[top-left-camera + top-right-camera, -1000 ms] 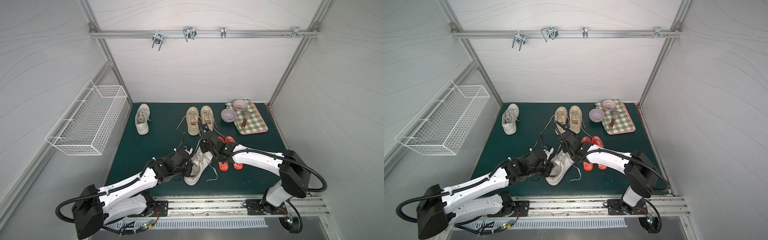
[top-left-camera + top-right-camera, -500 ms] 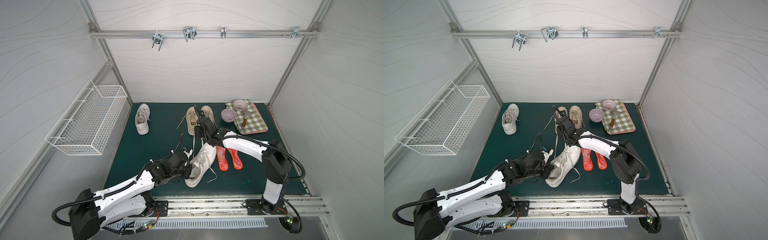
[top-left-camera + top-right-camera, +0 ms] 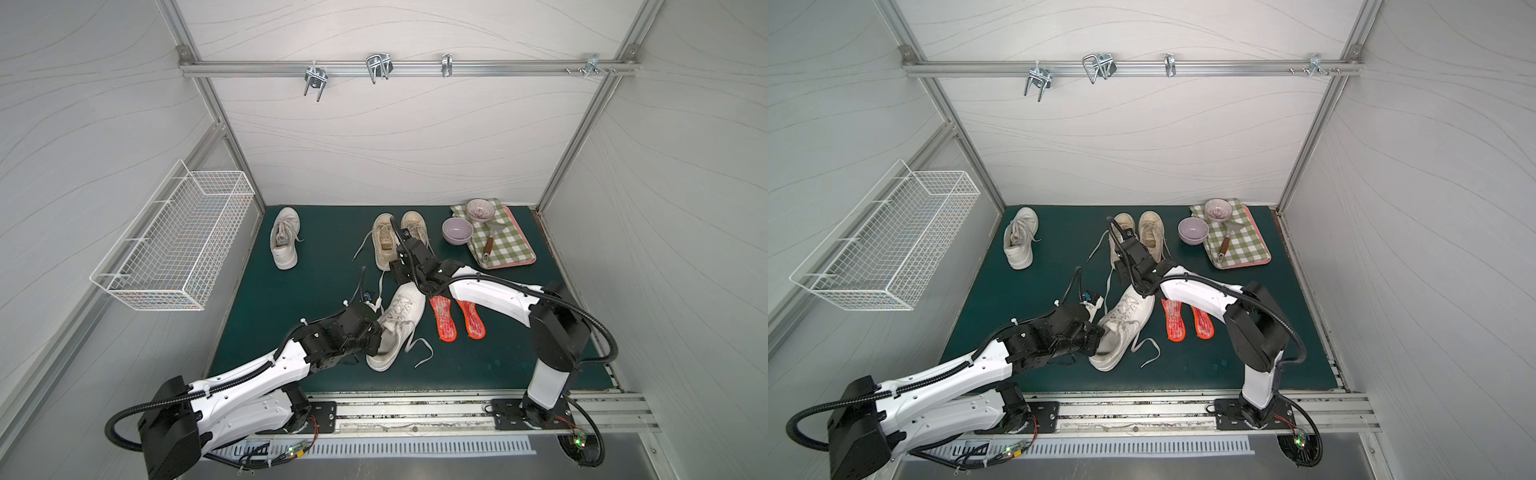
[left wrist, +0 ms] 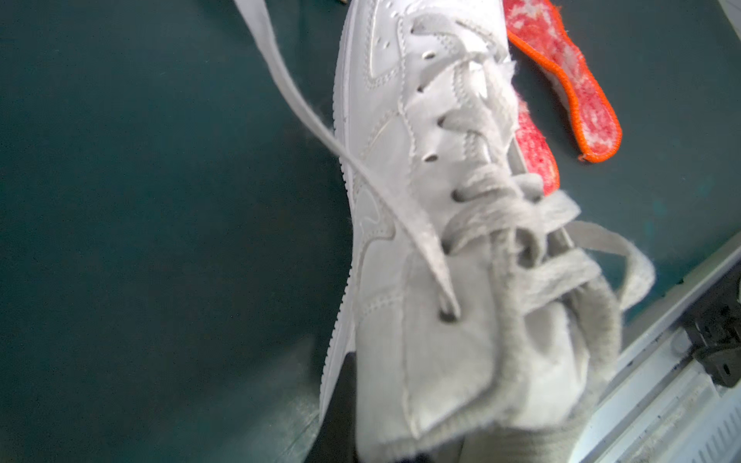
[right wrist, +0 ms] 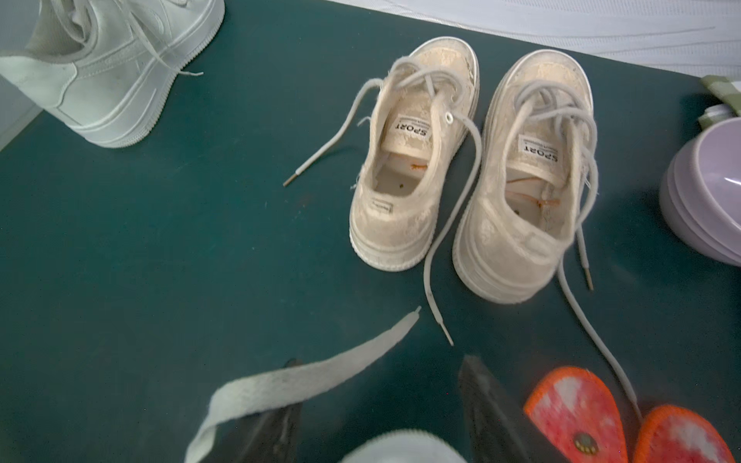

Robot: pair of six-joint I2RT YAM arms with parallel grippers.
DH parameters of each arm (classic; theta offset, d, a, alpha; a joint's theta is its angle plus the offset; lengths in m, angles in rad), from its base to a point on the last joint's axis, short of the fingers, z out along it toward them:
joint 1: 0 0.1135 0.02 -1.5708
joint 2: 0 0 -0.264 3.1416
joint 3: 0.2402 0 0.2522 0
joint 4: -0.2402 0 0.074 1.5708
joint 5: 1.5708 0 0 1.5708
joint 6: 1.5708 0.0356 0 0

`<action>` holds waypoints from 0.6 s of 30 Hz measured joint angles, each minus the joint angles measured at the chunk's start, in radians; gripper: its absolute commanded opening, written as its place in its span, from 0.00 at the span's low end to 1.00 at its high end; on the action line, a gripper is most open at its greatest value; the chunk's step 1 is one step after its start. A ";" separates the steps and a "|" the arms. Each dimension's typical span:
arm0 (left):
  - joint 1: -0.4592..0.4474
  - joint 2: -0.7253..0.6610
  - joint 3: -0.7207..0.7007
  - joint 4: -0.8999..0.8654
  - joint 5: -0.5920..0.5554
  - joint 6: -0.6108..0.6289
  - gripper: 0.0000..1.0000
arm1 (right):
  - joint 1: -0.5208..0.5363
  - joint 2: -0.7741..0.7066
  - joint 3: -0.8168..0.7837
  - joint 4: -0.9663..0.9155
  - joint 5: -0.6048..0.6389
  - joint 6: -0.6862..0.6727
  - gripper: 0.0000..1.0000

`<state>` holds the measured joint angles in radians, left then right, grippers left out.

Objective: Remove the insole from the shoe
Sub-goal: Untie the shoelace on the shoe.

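Observation:
A white sneaker (image 3: 400, 322) (image 3: 1126, 322) lies at mid mat, toe toward the back wall. My left gripper (image 3: 374, 337) (image 3: 1097, 338) is shut on its heel collar; in the left wrist view the collar fills the space between the dark fingers (image 4: 341, 405). The shoe's inside is hidden. Two red insoles with orange rims (image 3: 443, 318) (image 3: 471, 320) lie flat on the mat just right of it. My right gripper (image 3: 405, 275) (image 5: 381, 405) hangs open over the sneaker's toe, holding nothing. A loose lace (image 5: 304, 385) lies across one finger.
A beige pair of shoes (image 3: 384, 245) (image 3: 415, 227) stands just beyond the right gripper. Another white sneaker (image 3: 284, 239) sits back left. A purple bowl (image 3: 457, 230) and a checked cloth (image 3: 505, 245) with a bowl and spatula are back right. A wire basket (image 3: 178, 241) hangs left.
The right gripper has swung from over the white sneaker's front toward the beige shoes and opened wider. The left gripper has kept hold of the white sneaker, shifting it slightly.

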<state>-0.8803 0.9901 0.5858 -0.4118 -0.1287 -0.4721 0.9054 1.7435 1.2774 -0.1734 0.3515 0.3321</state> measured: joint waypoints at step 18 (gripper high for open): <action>0.001 0.209 0.090 -0.016 -0.082 -0.240 0.16 | 0.133 -0.341 -0.359 -0.047 -0.050 0.100 0.72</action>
<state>-0.8791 1.1992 0.6762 -0.4282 -0.2104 -0.7116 1.0386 1.4029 0.9180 -0.2199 0.3016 0.4324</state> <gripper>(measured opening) 0.098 0.719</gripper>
